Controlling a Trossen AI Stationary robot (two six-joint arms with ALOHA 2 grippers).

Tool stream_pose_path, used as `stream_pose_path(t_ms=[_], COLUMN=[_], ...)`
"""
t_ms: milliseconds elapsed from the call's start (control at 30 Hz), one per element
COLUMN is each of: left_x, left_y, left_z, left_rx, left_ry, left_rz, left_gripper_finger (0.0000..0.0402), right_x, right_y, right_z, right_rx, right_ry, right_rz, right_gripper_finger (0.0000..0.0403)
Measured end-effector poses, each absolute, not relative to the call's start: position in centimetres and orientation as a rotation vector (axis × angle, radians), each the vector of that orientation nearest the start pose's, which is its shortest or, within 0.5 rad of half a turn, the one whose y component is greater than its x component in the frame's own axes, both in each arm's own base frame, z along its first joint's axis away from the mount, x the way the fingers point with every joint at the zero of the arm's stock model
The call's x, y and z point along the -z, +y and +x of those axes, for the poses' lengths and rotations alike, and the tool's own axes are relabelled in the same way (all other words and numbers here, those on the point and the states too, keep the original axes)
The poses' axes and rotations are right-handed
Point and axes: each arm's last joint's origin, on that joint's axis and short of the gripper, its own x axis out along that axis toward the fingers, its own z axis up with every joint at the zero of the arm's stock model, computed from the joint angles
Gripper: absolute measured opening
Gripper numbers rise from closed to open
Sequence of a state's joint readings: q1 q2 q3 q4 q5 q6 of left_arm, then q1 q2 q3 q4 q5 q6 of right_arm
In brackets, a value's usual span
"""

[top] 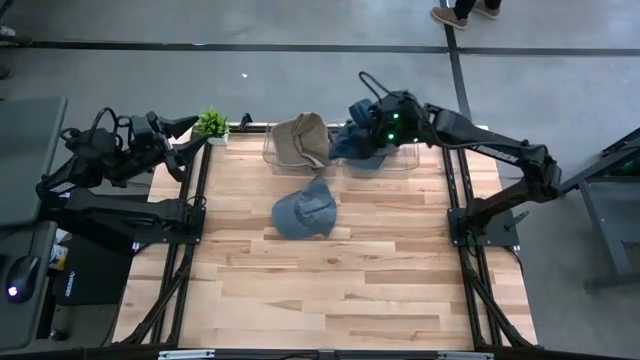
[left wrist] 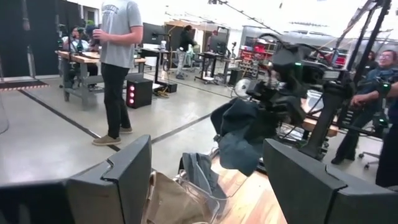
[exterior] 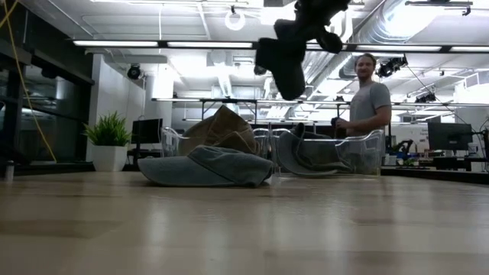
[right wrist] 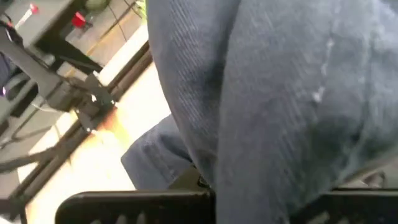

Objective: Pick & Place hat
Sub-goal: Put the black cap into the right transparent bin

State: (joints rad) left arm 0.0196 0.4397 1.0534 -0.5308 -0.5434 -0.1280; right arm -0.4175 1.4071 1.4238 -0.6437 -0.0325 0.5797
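The right gripper [top: 383, 128] is holding a dark blue hat [exterior: 284, 59] in the air above the clear bin [exterior: 336, 153] at the far edge of the table [top: 340, 270] — its fingers are clamped shut on the cloth. This looks like the carrying step; the next move is calling for a clear spot to lower it onto. A grey-blue hat [top: 306, 210] is lying mid-table and a tan hat [top: 302, 140] is sitting in the neighbouring bin — both to be avoided. The left gripper [left wrist: 205, 186] is waiting, fingers apart, beside a potted plant [top: 211, 124].
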Motion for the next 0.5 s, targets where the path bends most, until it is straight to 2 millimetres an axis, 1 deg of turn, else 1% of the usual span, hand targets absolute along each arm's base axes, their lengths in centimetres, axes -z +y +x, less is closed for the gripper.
stream_pose_path(t_ms=[133,300,400,500], left_x=[-41.4,-41.4,-41.3,-41.3], left_y=[1.5,1.5,1.5,1.4], left_z=[4.0,4.1,4.1,4.1], left_rx=[-0.535,-0.524,-0.511,-0.492], left_ry=[-0.113,-0.109,-0.108,-0.107], left_rz=[-0.145,-0.144,-0.150,-0.153], left_gripper_finger=[0.0266,0.0266,0.0266,0.0266], right_x=[-37.7,-37.8,-37.8,-38.0], right_y=[-13.1,-14.5,-15.1,-16.1], right_z=[26.2,25.0,24.5,23.6], right_rx=[0.465,0.257,0.085,-0.001], right_ry=[0.493,0.520,0.523,0.496], right_rz=[0.702,0.710,0.649,0.659], right_gripper_finger=[0.0000,0.0000,0.0000,0.0000])
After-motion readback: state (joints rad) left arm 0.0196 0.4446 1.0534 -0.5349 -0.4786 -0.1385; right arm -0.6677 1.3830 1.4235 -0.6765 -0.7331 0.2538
